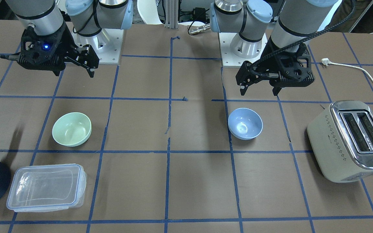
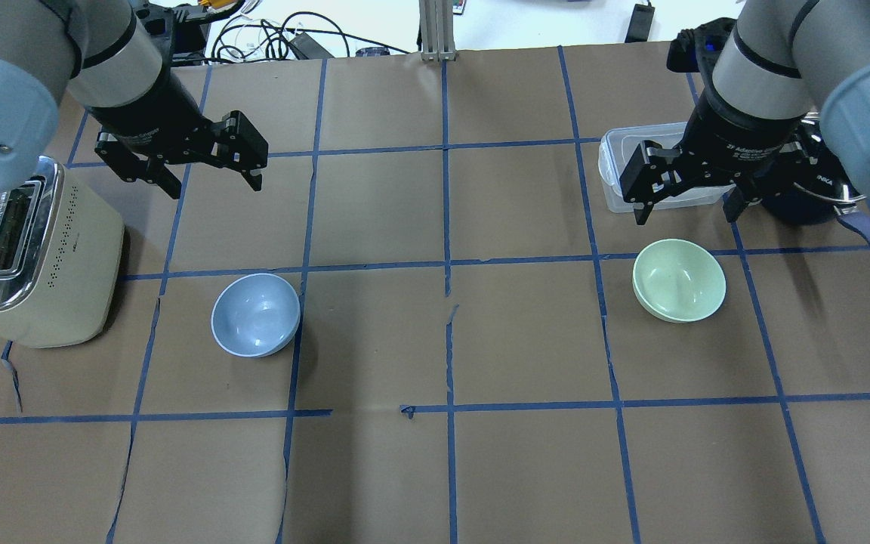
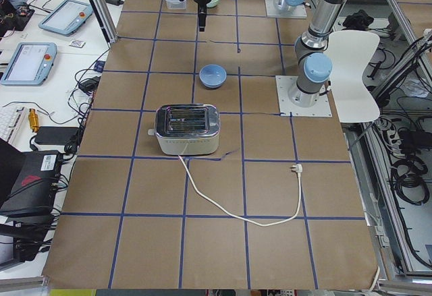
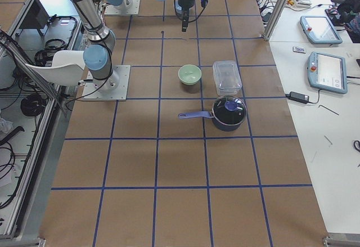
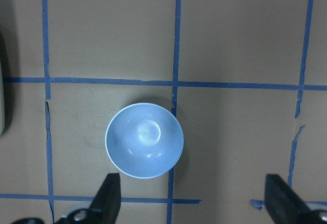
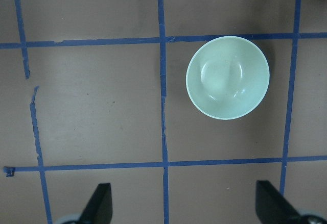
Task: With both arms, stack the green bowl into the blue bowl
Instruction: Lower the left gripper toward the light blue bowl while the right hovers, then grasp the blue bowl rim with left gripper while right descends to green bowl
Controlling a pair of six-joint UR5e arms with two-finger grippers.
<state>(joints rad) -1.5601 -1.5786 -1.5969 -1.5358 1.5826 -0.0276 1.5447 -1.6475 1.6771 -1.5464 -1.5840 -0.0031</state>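
The green bowl (image 1: 72, 129) sits upright on the brown, tape-gridded surface (image 1: 199, 187) at the robot's right side. It is near a clear plastic box (image 1: 45, 187) and a dark saucepan (image 4: 228, 113). The blue bowl (image 1: 245, 123) stands upright well apart from it, at the robot's left side, near a toaster (image 1: 348, 142). The left end effector (image 2: 216, 187) hangs in the air above the blue bowl, spread wide and holding nothing. The right end effector (image 2: 686, 217) hangs above the green bowl, equally wide and empty.
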